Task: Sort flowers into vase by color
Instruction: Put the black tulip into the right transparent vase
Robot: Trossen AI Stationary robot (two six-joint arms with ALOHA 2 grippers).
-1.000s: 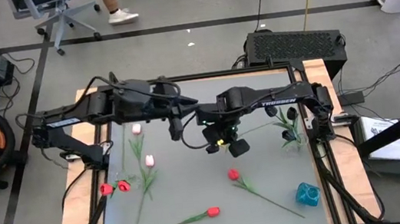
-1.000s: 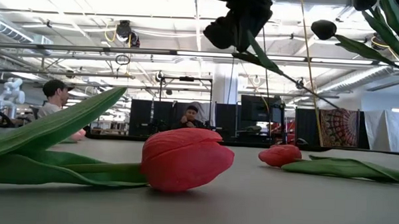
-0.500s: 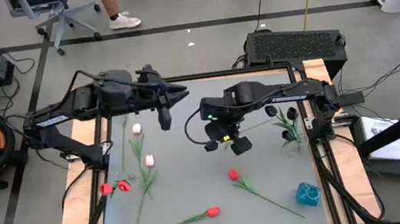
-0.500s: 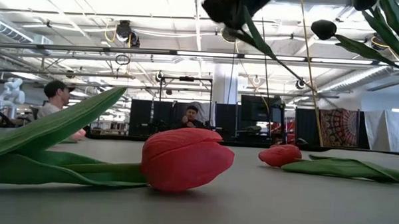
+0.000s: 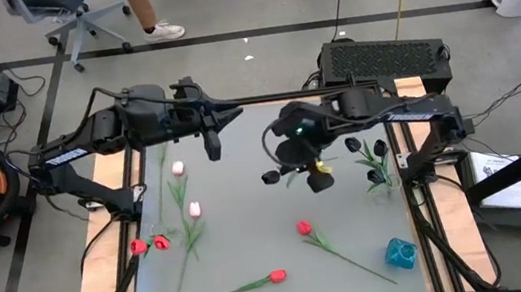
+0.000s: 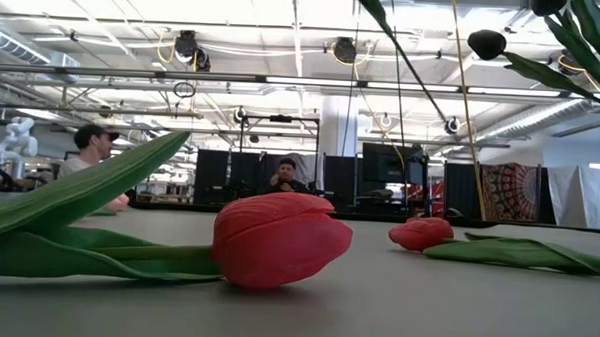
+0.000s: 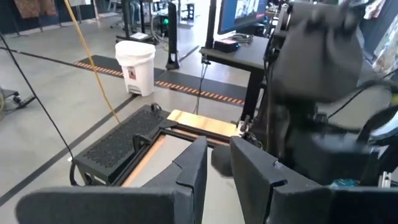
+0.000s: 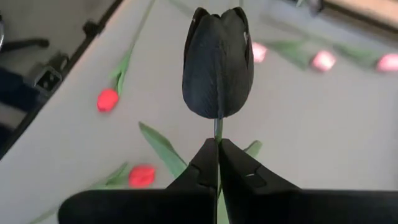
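Nearest the low camera I see a red tulip (image 6: 278, 238) lying on the desk (image 6: 395, 312), filling the lower centre of that frame, with a second red tulip (image 6: 422, 233) farther back at centre right. From overhead, more red tulips (image 5: 150, 245) lie at lower left, pink tulips (image 5: 186, 189) at centre left, and a blue object (image 5: 400, 253) at lower right. My right end effector (image 8: 217, 165) is clamped shut on the stem of a black tulip (image 8: 217, 62), held up in the air near the upper centre of the overhead frame. More black tulips (image 5: 376, 163) stand at centre right. My left end effector (image 7: 217, 163) hangs at upper centre-left, fingers slightly apart and holding nothing.
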